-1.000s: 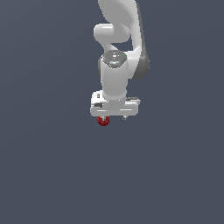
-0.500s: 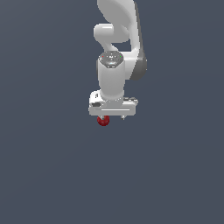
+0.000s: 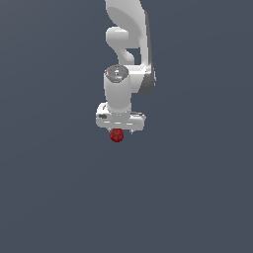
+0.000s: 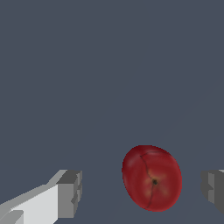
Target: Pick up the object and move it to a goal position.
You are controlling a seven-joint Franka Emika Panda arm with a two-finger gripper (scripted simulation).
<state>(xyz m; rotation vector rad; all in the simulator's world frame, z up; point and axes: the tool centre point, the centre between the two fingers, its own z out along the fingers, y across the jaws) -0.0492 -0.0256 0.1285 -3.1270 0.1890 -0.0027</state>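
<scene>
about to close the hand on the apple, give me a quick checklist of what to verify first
1. Apple lies between the two fingers: ok, one pad shows on each side of it.
2. Hand open: ok, there is a gap on both sides of the apple.
3. Apple centred in the hand: not ok, it sits much nearer one finger than the other.
4. Hand over the apple in the exterior view: ok, the apple shows just below it.
5. Fingers low enough to grip the apple's widest part: cannot tell.
6. Goal position in sight: not ok, no marker shows in either view.
</scene>
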